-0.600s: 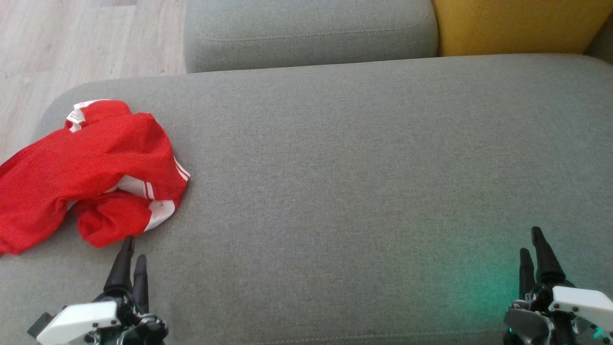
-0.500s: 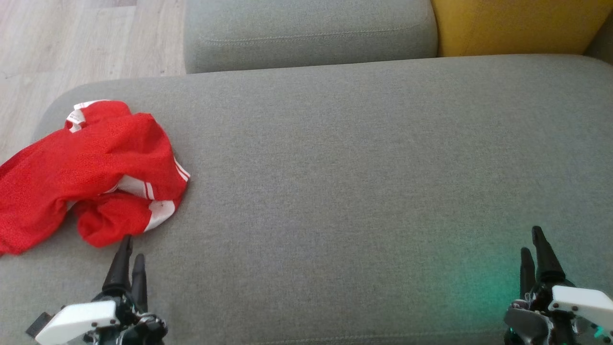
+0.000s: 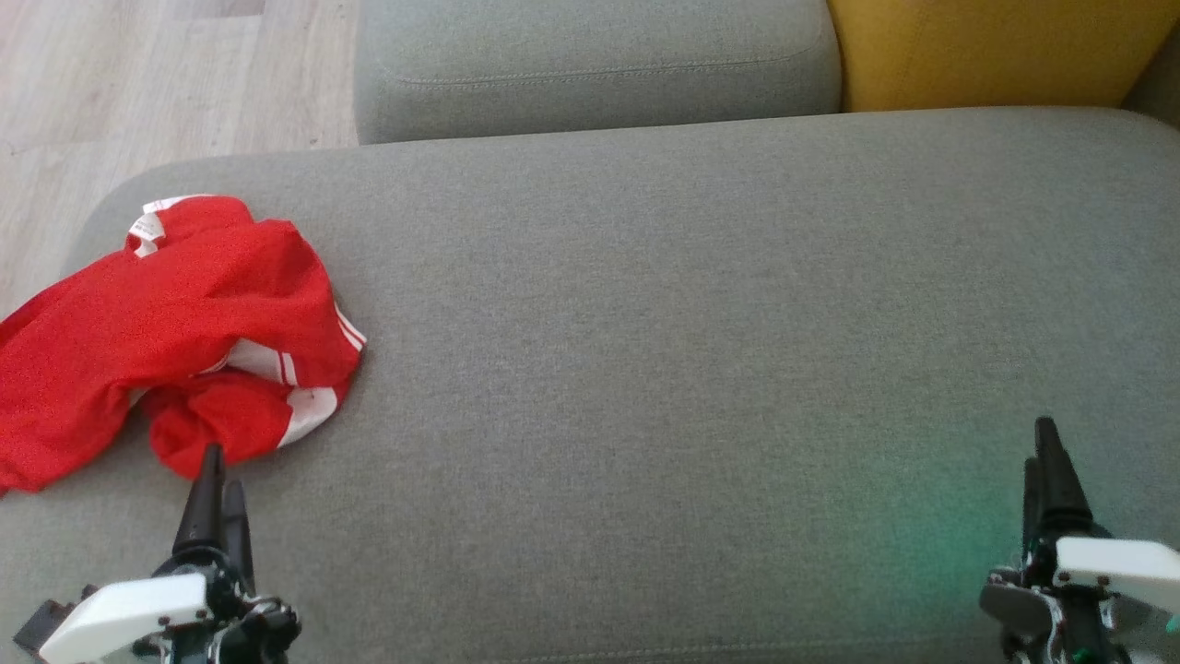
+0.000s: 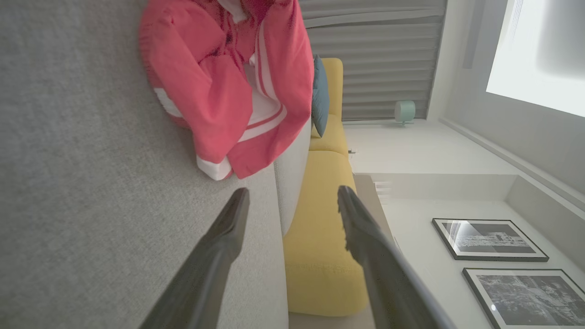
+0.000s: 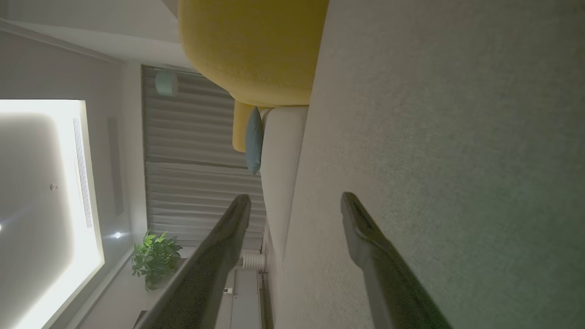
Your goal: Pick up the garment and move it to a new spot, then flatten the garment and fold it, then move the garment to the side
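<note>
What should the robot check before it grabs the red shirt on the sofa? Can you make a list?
1. Left end effector open: ok, jaws wide apart.
2. Left end effector lined up with the red garment: ok, pointing at its near edge.
3. Garment held: not ok, it lies crumpled, ungripped.
4. Bare room on the grey cushion for a new spot: ok.
5. Right end effector open and away from the garment: ok.
6. How far the garment runs past the head view's left edge: cannot tell.
</note>
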Available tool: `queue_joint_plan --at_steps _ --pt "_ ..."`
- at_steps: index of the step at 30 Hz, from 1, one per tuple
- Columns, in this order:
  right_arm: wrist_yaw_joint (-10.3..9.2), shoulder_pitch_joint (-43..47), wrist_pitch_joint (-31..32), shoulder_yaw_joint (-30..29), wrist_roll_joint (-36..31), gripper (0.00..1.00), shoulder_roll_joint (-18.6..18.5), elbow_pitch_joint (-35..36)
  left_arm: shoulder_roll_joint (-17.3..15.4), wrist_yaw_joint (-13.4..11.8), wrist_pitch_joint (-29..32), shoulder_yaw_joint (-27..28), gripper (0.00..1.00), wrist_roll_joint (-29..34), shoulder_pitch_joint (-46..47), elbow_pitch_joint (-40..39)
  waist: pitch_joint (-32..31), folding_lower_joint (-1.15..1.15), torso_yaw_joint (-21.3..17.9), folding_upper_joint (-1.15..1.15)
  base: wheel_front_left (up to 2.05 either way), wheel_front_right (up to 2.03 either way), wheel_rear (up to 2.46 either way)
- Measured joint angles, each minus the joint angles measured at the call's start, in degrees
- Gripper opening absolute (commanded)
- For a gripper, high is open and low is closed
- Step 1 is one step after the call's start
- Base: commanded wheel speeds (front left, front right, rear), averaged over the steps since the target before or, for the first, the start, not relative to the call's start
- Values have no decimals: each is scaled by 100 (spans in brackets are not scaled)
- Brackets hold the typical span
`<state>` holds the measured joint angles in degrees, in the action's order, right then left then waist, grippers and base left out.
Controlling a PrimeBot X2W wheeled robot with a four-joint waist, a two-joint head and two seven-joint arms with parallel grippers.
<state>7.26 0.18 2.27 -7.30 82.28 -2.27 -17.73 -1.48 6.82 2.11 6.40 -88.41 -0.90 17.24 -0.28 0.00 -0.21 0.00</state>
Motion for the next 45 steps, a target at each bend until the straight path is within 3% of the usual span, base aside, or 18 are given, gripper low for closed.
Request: queue_joint_plan --at_steps 9,18,31,45 --pt "0 -98 -137 33 -1203 100 0 420 2 1 -166 102 100 339 3 -229 -10 0 0 0 0 0 0" --pt "0 -104 -289 314 -2668 100 -1 860 0 -78 -282 98 100 1109 8 -734 -11 0 -2 0 0 0 0" --pt "0 -105 -487 533 -3974 100 -1 1091 -8 -420 -525 -409 100 2697 4 -1334 -4 0 -15 0 0 0 0" --pt "0 -104 -734 843 -5375 100 -2 1152 -33 -693 -736 -1078 100 4657 -19 -1341 -43 0 -45 0 0 0 0"
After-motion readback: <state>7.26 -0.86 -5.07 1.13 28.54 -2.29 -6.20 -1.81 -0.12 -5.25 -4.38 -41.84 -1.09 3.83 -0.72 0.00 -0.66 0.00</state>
